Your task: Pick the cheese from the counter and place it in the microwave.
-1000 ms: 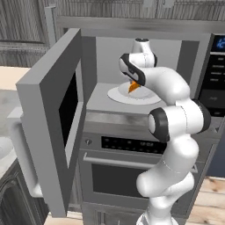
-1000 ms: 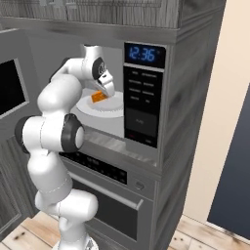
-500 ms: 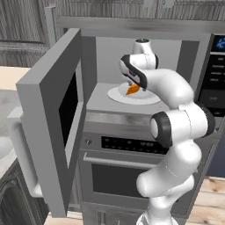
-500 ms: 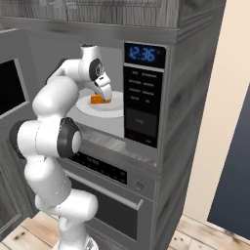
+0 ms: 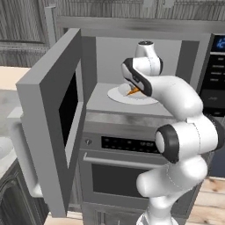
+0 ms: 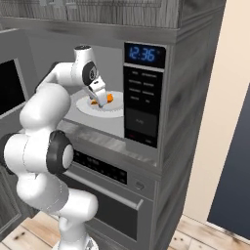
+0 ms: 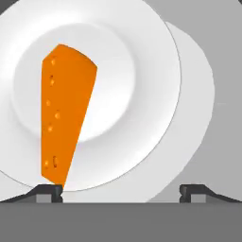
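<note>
The microwave (image 5: 48,114) stands with its door swung wide to the left, and its button panel (image 6: 141,102) is on the right. Inside it a white plate (image 5: 125,97) (image 6: 110,112) (image 7: 142,71) holds the cheese (image 5: 132,92) (image 6: 109,97) (image 7: 64,113), an orange wedge lying flat with its thin end toward my hand. My gripper (image 5: 134,88) (image 6: 101,100) (image 7: 122,191) hovers just above the plate inside the cavity, open. The left fingertip (image 7: 49,191) is at the wedge's narrow tip, while the right fingertip (image 7: 194,191) stands well clear of it. Nothing is held.
A black-glass oven (image 5: 127,176) (image 6: 105,195) with a bar handle sits directly below the microwave. The open door takes up the space left of the arm. A counter edge (image 5: 6,154) shows at the far left, and a beige wall (image 6: 215,122) at the right.
The jaws have spread from nearly shut to wide open, and the cheese has left the grip and now rests on the plate. The arm has shifted, its elbow dropping and swinging outward.
</note>
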